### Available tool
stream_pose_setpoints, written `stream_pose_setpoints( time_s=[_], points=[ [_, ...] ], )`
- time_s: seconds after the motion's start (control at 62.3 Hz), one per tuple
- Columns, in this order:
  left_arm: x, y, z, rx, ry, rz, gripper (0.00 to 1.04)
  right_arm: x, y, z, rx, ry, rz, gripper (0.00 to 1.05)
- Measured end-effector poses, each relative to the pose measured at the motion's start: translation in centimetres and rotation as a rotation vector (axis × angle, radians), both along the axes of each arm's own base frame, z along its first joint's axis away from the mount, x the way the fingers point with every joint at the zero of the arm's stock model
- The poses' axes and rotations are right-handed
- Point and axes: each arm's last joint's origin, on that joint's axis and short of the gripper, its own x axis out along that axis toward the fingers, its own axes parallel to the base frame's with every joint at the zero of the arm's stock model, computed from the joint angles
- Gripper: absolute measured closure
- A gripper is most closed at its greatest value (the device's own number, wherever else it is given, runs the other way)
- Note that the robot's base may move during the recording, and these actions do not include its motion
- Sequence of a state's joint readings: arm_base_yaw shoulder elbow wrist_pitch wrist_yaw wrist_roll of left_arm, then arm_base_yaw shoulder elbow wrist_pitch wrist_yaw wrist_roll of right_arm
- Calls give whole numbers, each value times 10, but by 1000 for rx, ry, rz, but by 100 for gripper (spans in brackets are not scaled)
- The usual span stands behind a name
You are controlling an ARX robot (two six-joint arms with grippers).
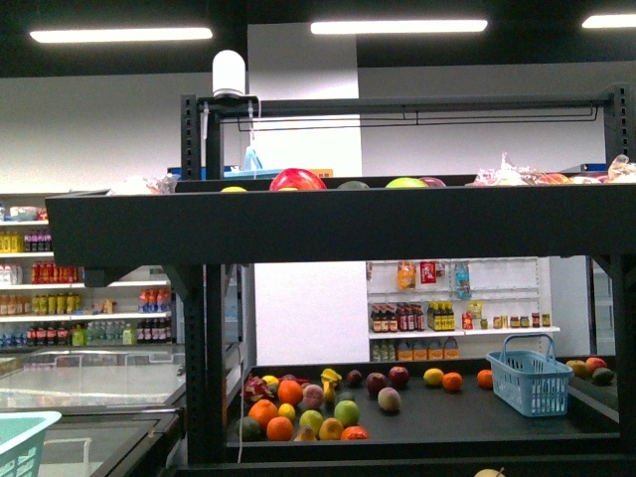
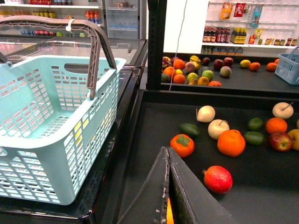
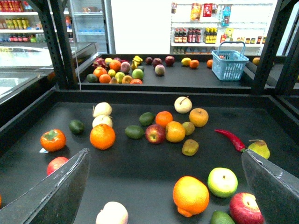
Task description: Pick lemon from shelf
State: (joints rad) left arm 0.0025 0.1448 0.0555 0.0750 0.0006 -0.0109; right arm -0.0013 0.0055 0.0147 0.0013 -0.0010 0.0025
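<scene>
Shelf [image 3: 154, 95]: black tiered rack, with fruit scattered on its lower decks.
Lemon: cannot be told for certain. One candidate is the yellow-orange fruit with a nub [image 3: 190, 196], lower centre of the right wrist view, on the near deck between the spread jaws.
Right gripper [image 3: 164, 153]: jaws wide apart, holding nothing.
Left gripper [image 2: 168, 151]: jaws pressed together at the tips, above the deck; pomegranate [image 2: 217, 179] just beside it.

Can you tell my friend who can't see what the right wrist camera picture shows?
The open right gripper hangs over a black shelf deck scattered with fruit: oranges, apples, avocados, a red chili and a pear. Behind it, another deck holds more fruit and a blue basket.
</scene>
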Motion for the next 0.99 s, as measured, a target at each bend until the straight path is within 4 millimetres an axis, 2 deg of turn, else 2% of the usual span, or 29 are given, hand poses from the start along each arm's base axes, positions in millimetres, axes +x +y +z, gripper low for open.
stream_pose_setpoints(
  time_s=[0.193,0.385,0.85,0.995],
  points=[
    [-7,0,-11,0,-18,0,102,0,0,0,0,0,0,7],
    [-8,0,-11,0,-20,0,102,0,0,0,0,0,0,7],
    [-8,0,-11,0,-20,0,7,0,0,0,0,0,0,7],
    [-8,0,-11,2,-20,0,8,0,0,0,0,0,0,7]
  ],
)
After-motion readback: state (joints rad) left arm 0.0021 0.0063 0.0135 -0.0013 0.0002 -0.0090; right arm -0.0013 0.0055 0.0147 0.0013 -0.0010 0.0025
